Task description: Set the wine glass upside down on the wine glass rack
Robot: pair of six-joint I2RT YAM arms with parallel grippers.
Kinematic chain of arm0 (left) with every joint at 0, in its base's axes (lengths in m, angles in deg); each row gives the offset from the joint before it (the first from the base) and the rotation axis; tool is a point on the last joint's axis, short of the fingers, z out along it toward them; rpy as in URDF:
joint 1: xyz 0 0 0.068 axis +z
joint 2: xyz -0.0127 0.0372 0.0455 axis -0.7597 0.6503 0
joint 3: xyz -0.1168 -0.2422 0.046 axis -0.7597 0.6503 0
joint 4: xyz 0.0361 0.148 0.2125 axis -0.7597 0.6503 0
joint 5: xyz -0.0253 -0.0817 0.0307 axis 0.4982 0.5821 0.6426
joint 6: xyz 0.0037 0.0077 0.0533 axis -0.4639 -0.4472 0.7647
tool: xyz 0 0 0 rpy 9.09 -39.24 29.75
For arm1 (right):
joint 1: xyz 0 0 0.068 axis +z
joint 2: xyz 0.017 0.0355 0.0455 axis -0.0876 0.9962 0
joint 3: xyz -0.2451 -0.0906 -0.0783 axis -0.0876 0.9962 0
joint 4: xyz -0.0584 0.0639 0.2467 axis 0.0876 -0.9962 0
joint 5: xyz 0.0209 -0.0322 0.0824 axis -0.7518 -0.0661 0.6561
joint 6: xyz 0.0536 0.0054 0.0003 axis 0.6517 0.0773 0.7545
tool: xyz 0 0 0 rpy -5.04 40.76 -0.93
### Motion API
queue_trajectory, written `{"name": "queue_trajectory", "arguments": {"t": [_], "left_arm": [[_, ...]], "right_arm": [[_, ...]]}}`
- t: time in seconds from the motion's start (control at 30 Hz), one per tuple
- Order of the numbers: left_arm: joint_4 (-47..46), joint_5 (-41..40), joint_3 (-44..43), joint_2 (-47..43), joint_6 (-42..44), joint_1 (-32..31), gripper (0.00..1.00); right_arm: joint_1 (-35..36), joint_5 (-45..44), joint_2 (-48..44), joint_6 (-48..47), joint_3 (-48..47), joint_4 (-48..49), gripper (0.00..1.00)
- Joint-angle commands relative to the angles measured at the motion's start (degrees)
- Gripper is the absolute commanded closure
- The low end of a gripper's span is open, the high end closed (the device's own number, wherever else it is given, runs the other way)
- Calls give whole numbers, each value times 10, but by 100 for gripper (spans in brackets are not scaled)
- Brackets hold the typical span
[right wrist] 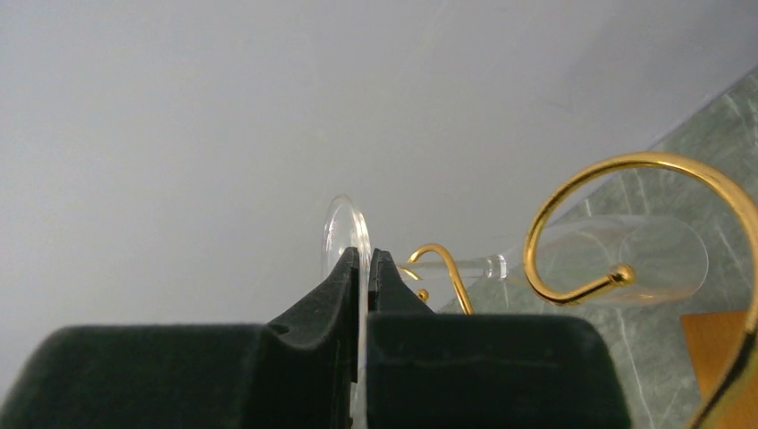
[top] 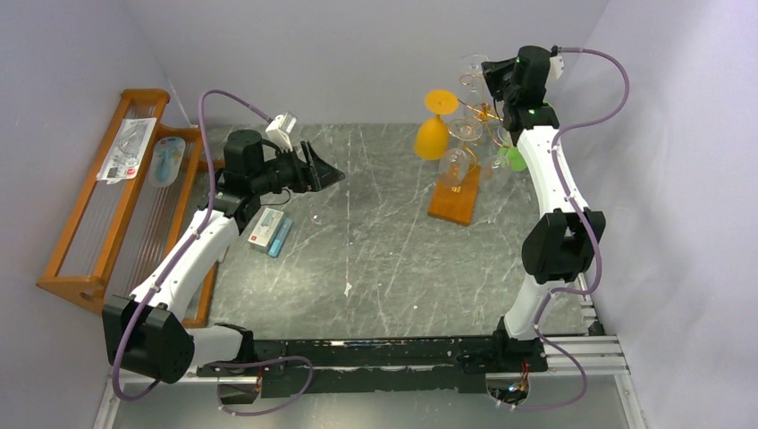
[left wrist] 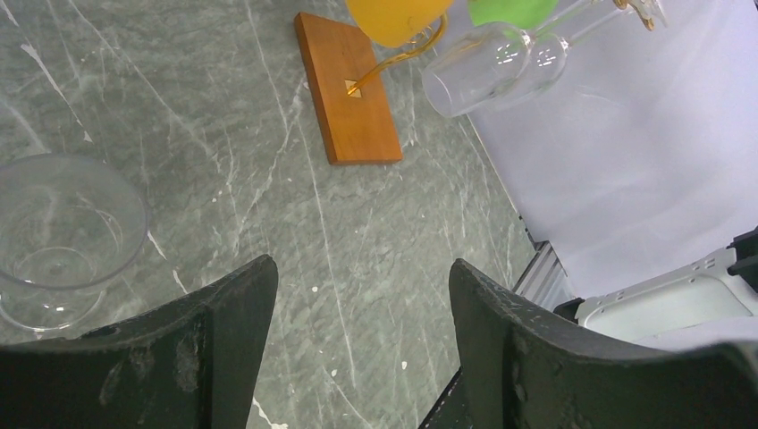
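the job looks close to its end but not finished. the wine glass rack [top: 454,201] stands on its wooden base at the far right of the table. an orange glass [top: 433,134], a green glass [top: 512,159] and a clear glass [top: 456,165] already hang bowl-down from its gold scrolls. the wine glass [right wrist: 345,223] for this task is up at the top of the rack, beside a gold scroll arm [right wrist: 626,219], inverted with its foot up and bowl down. the right gripper [right wrist: 364,268] is pinched tight on the thin edge of its foot. from where i stand i can't tell whether the stem has entered a hook. i'd judge what remains is to seat the foot on a scroll, then let go. the left gripper [left wrist: 360,268] hangs over the middle of the table with its fingers well apart and nothing between them. another clear glass [left wrist: 63,223] stands on the stone just beside it. the room is a plain booth of pale lilac-grey walls [top: 357,54]. the table [top: 375,259] is dark grey marble with white veins and a few white flecks. a large slatted wooden rack [top: 89,241] lies along the left edge with two sealed packets [top: 130,147] on it. a small boxed item [top: 266,228] lies near the left arm.
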Motion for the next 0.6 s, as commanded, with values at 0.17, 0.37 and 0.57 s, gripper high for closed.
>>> {"name": "queue_trajectory", "arguments": {"t": [0.17,0.37,0.57], "left_arm": [[2,7,-9,-11,3,-1,26],[3,3,-7,-11,5,-2,26],[6,3,-9,-4,7,-1,26]], "right_arm": [[-1,54,50,-23,-61,0,100],[-1,74,46,-31,-54,2,100],[-2,83,39,-57,-71,-30,100]]}}
